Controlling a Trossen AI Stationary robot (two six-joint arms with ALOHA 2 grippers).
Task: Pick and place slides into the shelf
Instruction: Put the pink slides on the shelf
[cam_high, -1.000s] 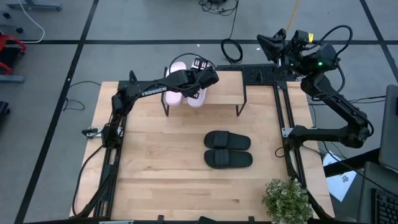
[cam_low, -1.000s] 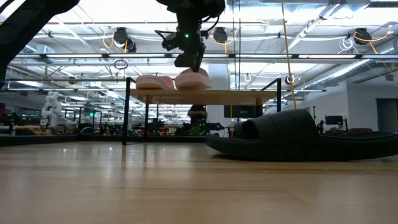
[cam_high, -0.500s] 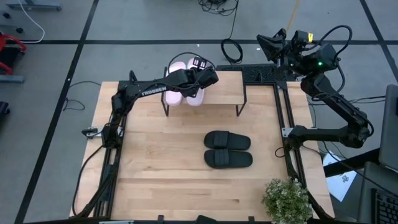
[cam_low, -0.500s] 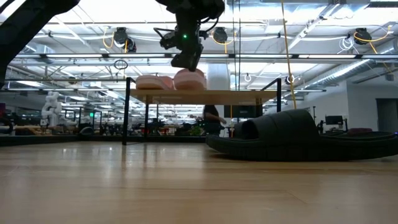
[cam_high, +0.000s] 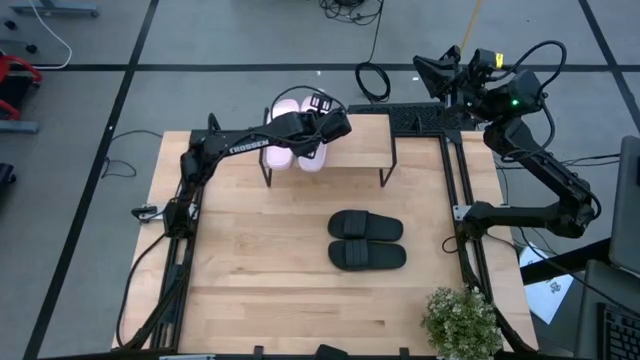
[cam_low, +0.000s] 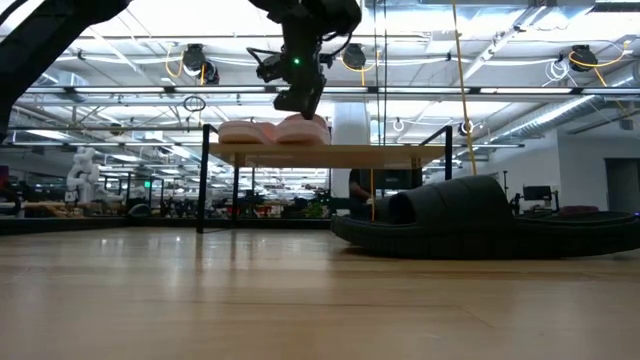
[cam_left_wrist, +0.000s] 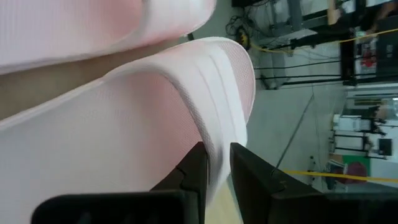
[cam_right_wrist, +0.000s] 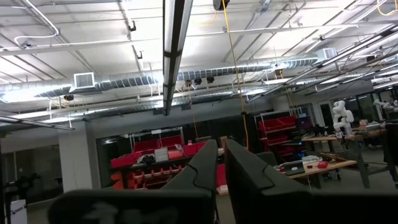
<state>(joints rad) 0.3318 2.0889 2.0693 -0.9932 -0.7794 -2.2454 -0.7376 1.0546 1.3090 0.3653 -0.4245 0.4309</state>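
Left gripper is hanging over the shelf, fingers pinching the pink slide's strap edge beside its twin. Black pair is lying mid-table, long axes left-right, nearer the left gripper than the right one, parked with fingers together.

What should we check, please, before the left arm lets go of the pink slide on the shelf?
1. Left gripper shut on the second pink slide's strap: ok.
2. First pink slide on the shelf: ok.
3. Held slide resting flat on the shelf top: cannot tell.
4. Free shelf space for the black slides, which lie on the table: ok.
5. Right gripper shut, raised off the table's far right corner: ok.
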